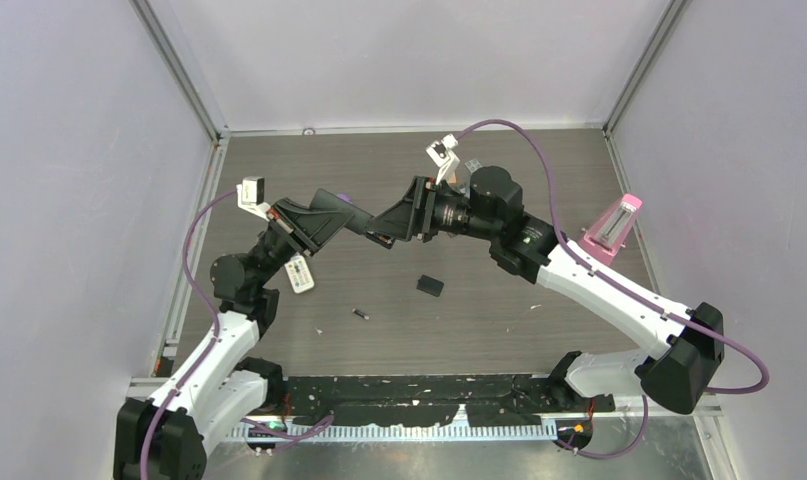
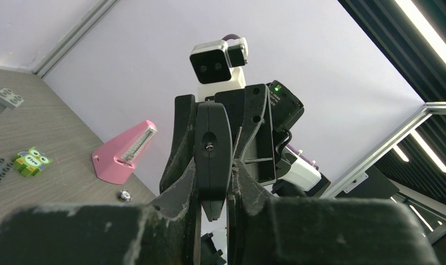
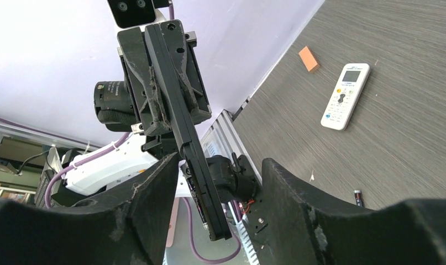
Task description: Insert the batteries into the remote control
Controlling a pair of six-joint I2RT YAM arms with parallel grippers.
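My left gripper point(image 1: 334, 215) is shut on a black remote control point(image 1: 377, 236) and holds it in the air above the table's middle, edge-on in the left wrist view point(image 2: 212, 154). My right gripper point(image 1: 404, 220) faces it, open, with the remote's free end point(image 3: 201, 182) between its fingers point(image 3: 154, 187), closer to the left one. A dark battery with a silvery tip point(image 3: 203, 221) lies along the remote's open side. Another dark battery point(image 1: 360, 314) lies loose on the table and also shows in the right wrist view point(image 3: 357, 196).
A white remote point(image 1: 299, 273) lies on the table under my left arm. A small black cover piece point(image 1: 430, 285) lies near the middle. A pink metronome point(image 1: 614, 228) stands at the right edge. An orange block point(image 3: 308, 58) and a green owl toy point(image 2: 30, 161) lie farther off.
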